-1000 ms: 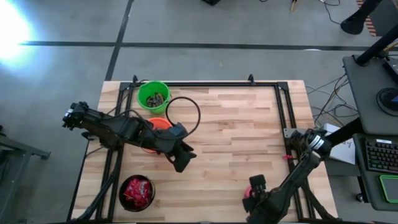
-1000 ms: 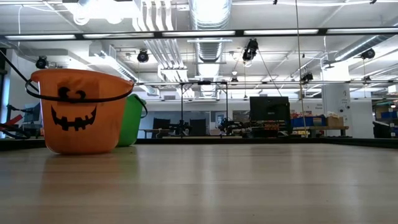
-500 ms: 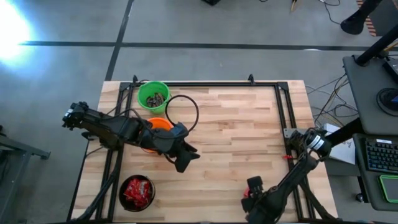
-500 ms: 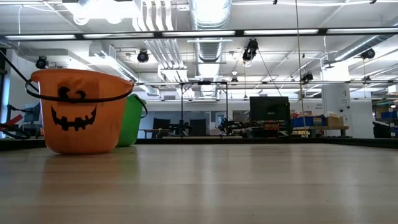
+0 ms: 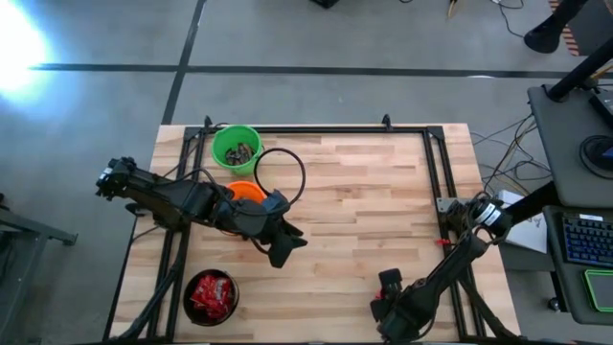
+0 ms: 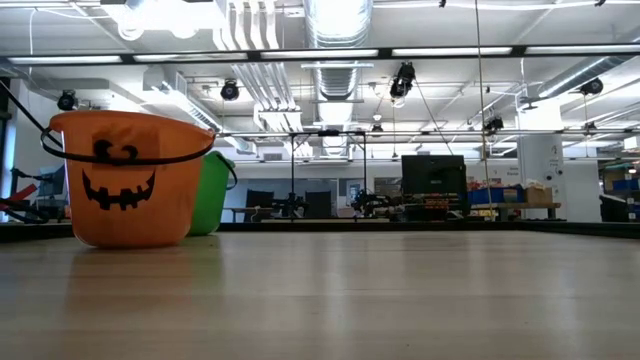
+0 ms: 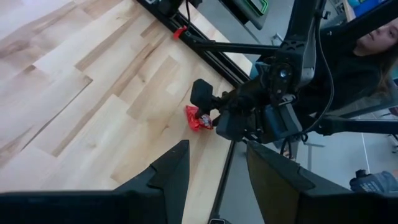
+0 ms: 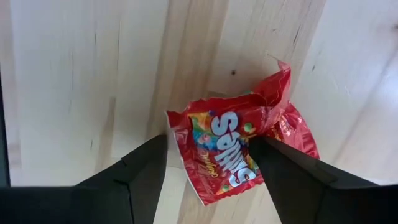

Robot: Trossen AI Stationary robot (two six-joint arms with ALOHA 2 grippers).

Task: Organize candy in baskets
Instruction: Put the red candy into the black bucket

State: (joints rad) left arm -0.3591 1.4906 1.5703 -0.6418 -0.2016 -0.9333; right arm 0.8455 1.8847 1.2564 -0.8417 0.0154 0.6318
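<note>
A red candy (image 8: 230,149) in a glossy wrapper lies flat on the wooden table near its front right corner, also seen in the left wrist view (image 7: 198,119). My right gripper (image 8: 208,144) points straight down over it, open, one finger on each side of the wrapper (image 5: 388,299). My left gripper (image 7: 217,177) hangs open and empty above the table's middle left (image 5: 280,247). The orange basket (image 6: 125,180) stands under the left arm, the green basket (image 5: 236,149) with dark candy behind it. The black basket (image 5: 211,295) with red candy stands at the front left.
A black metal frame (image 5: 436,172) runs along the table's far, left and right edges. The left arm's thin black cable (image 5: 281,177) loops out over the table. A person (image 7: 367,56) sits beyond the table's right edge beside a desk with a keyboard (image 5: 584,235).
My right gripper has come down toward the red candy at the front right, still open and pointing down.
</note>
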